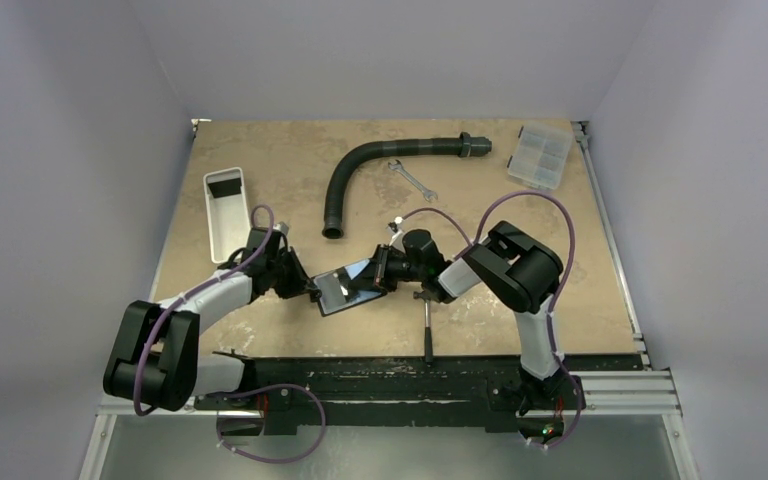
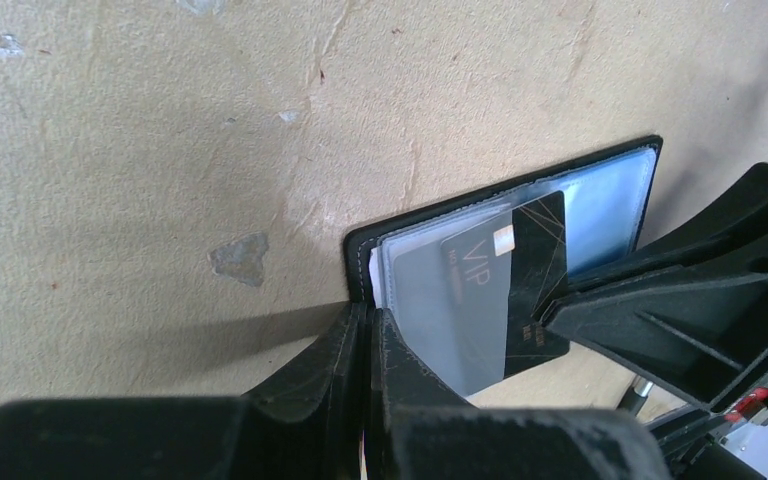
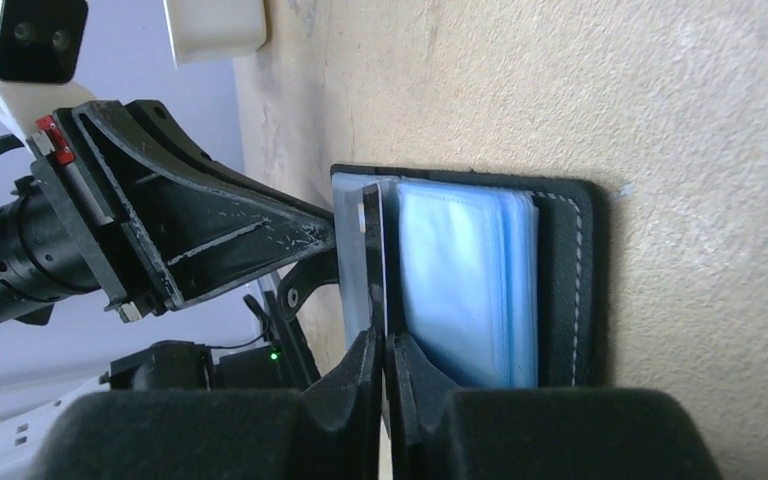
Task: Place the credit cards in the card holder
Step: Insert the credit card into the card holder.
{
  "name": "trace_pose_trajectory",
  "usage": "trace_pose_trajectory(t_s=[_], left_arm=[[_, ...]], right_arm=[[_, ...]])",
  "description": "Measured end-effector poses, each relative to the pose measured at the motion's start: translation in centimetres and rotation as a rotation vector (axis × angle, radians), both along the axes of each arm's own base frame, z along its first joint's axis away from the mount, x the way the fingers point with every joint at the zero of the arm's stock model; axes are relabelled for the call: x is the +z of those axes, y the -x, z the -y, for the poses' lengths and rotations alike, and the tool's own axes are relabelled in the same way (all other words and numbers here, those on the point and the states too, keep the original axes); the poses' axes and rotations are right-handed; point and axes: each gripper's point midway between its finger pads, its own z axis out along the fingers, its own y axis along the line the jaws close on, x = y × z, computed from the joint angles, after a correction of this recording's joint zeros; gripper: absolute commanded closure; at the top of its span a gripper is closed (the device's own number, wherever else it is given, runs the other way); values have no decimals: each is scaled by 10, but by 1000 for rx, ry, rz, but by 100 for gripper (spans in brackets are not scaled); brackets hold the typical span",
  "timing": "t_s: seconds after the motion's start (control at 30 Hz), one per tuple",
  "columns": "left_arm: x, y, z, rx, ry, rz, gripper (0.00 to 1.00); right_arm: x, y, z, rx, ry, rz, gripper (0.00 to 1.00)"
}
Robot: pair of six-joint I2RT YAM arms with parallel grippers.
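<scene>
Our left gripper [image 2: 368, 318] pinches the open card holder [image 2: 605, 205]; our right gripper [image 3: 382, 345] pinches a black credit card [image 2: 500, 290] (marked VIP) over its pockets.

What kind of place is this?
Probably a robot test lab: plain walls box in a scuffed table, a left arm and right arm are bolted at its edge, and practice things like a hose and wrench lie about.

Card holder [image 1: 343, 290] (open, glossy) on table [image 1: 260, 150]
</scene>
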Motion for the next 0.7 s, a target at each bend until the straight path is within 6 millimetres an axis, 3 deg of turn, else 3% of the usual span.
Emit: trace_pose_trajectory(t_s=[0.1,0.4,0.53,0.7], left_arm=[[0,0,1,3,7,3,100],[0,0,2,1,11,8,100],[1,0,2,-1,14,12,100],[1,0,2,-2,15,12,100]], right_arm=[[0,5,-1,-2,-3,-8,73],[8,12,10,80,145,155,60],[10,7,12,122,215,224,60],[8,2,11,154,254,260,69]])
